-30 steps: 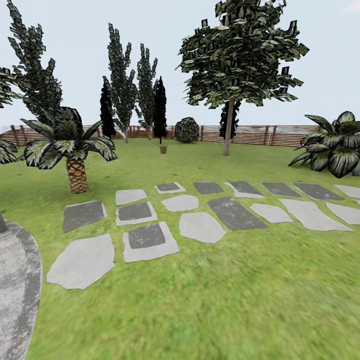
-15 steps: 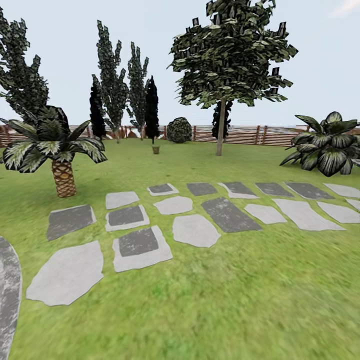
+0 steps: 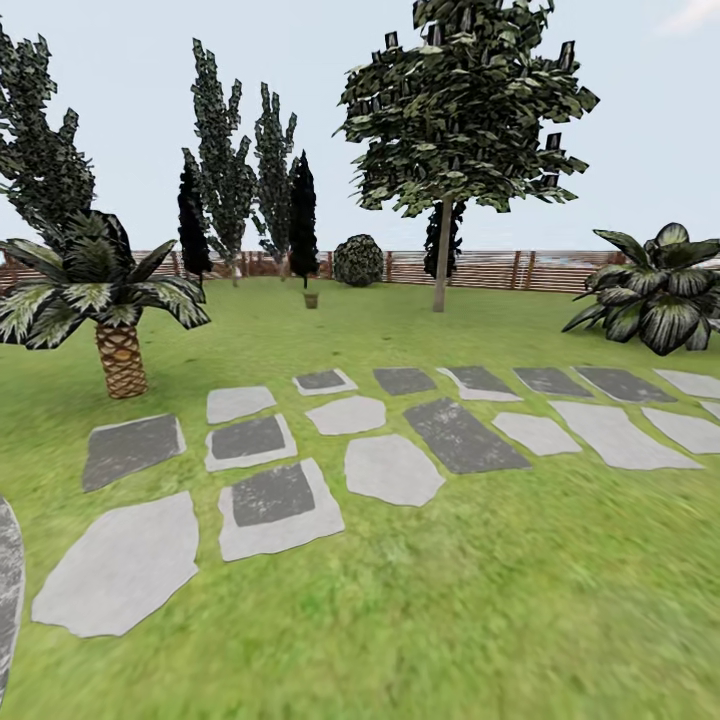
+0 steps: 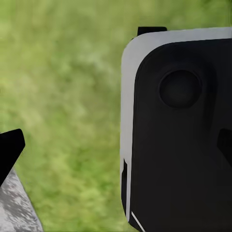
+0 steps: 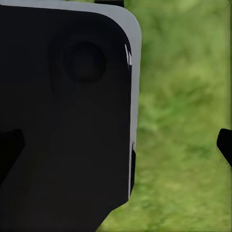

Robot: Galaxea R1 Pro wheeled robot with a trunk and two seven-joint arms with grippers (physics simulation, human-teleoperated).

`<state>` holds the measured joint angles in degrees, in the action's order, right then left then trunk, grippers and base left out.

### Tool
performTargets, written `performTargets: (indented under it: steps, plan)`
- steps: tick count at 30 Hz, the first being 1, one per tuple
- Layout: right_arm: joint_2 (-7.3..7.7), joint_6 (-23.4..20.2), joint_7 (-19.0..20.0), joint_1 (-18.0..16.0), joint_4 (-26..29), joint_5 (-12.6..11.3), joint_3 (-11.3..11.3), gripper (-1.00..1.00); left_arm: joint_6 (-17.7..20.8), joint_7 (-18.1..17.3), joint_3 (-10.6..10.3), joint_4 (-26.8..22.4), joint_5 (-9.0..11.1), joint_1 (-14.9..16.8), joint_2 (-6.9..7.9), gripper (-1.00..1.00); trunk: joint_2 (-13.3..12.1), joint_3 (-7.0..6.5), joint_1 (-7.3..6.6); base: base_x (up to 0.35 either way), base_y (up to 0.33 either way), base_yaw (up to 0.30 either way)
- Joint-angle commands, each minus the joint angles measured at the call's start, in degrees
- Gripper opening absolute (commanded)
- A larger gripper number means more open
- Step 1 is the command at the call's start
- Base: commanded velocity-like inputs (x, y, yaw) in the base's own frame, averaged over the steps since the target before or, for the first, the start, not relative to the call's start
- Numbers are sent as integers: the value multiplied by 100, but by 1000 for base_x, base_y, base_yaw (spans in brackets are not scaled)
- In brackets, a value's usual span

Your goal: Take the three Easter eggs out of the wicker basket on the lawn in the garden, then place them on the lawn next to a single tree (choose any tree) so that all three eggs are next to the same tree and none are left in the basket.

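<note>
A: Claws? Black fingertips (image 4: 9, 150) edged both wrist views over grass; opening couldn't be judged.

B: Small brown wicker basket (image 3: 311, 299) stood far off at 11 o'clock on mottled green lawn (image 3: 450, 600), beyond grey stepping stones (image 3: 390, 468); grey-trunked leafy tree (image 3: 441, 255) at 1 o'clock.

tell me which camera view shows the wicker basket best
The head view: the wicker basket stands far off on the lawn, beyond the stepping stones, small but whole. The left and right wrist views show blurred grass beside dark robot parts.

Robot body panel (image 4: 179, 145): large, matte black, rounded corners, pale grey rim, one shallow round recess near its top. Matching black panel (image 5: 63, 121) at the other wrist, same grey edging and recess. Small black pointed tips at frame edges.
</note>
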<state>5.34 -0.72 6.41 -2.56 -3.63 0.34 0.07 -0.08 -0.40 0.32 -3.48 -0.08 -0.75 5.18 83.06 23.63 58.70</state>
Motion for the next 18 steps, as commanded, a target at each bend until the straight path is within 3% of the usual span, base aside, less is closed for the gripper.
performTargets:
  steps: [1,18]
  plan:
    - [2,-7,19,-8,-10,2,1,100,-1,-4,3,-12,-1,-4,1,100,2,5,3,244,0,0]
    - [2,-4,19,-8,-7,3,3,100,-1,-4,3,-12,-1,-4,1,100,2,5,3,244,0,-14]
